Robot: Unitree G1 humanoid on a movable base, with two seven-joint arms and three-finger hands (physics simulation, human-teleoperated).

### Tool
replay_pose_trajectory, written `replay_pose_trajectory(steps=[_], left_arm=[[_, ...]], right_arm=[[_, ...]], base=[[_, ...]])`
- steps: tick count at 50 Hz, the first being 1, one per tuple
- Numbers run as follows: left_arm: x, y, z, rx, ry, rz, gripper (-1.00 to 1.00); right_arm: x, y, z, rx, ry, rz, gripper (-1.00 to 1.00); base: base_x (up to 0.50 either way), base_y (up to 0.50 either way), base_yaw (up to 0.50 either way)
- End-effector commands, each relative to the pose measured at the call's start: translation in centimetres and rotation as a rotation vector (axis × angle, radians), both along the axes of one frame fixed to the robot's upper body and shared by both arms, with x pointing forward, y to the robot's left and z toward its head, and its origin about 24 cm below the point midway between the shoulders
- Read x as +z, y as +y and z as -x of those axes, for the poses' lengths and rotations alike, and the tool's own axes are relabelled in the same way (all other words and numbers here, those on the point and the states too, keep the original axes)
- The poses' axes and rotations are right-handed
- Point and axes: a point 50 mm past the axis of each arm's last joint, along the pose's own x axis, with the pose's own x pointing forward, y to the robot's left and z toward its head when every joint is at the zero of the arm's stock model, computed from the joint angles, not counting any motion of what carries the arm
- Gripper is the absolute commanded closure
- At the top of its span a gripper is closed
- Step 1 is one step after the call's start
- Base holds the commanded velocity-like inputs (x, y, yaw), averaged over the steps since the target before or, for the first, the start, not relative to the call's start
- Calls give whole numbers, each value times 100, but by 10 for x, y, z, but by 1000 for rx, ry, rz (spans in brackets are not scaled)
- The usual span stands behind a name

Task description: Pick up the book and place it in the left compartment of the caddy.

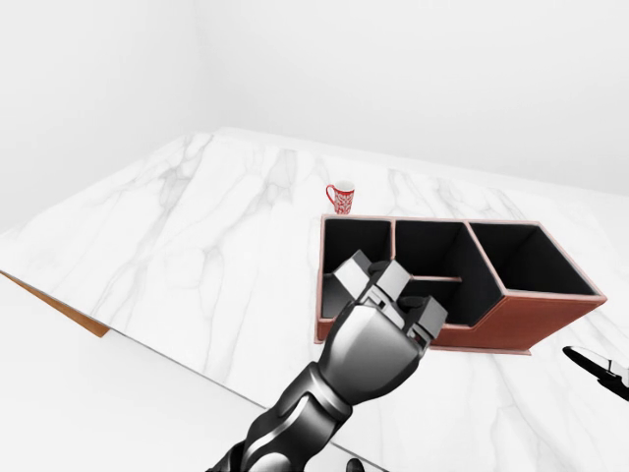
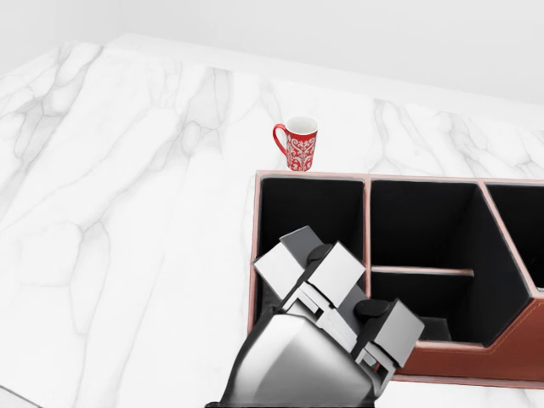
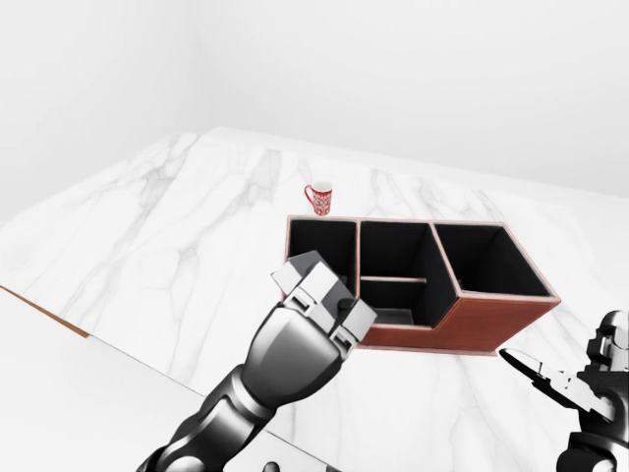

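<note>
The brown caddy (image 2: 367,180) with black compartments stands on the white marble table. My left hand (image 2: 340,289) hovers over the lower edge of its left compartment (image 2: 310,208), fingers (image 2: 338,274) spread and a dark-covered book held between them. The book shows in my left hand; the hand hides the lower part of that compartment. My right hand (image 3: 565,383) is low at the right edge of the right-eye view, to the caddy's right, fingers extended and empty.
A red patterned mug (image 2: 299,143) stands just above the caddy's upper left corner in the head view. The marble table (image 1: 197,226) spreads wide to the left, and its near edge (image 1: 59,305) runs diagonally at lower left.
</note>
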Motion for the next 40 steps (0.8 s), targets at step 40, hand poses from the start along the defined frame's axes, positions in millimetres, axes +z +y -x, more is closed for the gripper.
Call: replay_pose_trajectory(steps=[40], left_arm=[[21, -5, -61, 230, 69, 140, 100]], right_arm=[[1, 0, 0, 1, -3, 1, -100]], base=[[0, 0, 0]])
